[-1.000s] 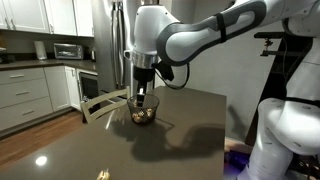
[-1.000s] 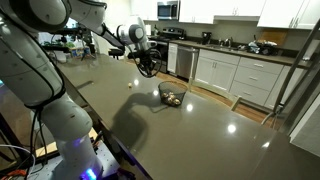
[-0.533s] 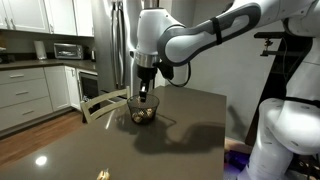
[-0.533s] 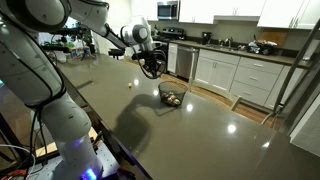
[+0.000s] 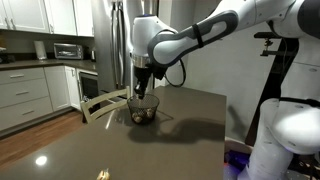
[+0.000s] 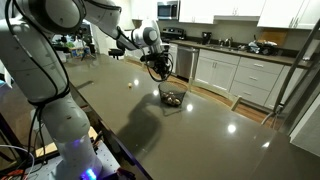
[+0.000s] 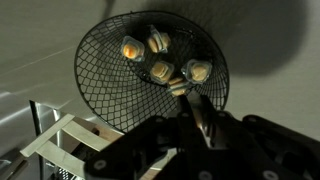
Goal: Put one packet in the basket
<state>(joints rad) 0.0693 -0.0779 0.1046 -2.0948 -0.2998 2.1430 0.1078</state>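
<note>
A black wire basket (image 5: 143, 111) stands on the dark table and shows in both exterior views (image 6: 172, 97). In the wrist view its mesh (image 7: 95, 70) holds several yellowish packets, such as one (image 7: 131, 47) at the far side and one (image 7: 160, 71) in the middle. My gripper (image 7: 186, 97) hangs just above the basket's near rim, its fingers close together on a tan packet (image 7: 177, 88) at their tips. In the exterior views the gripper (image 5: 143, 90) (image 6: 160, 72) points straight down over the basket.
A white chair (image 5: 100, 95) stands at the table's far edge next to the basket, and it also shows in the wrist view (image 7: 65, 140). A small light object (image 6: 133, 84) lies on the table. Kitchen cabinets (image 6: 240, 75) stand behind.
My gripper has shifted sideways over the basket and sits slightly lower. The basket and the packets in it have not moved.
</note>
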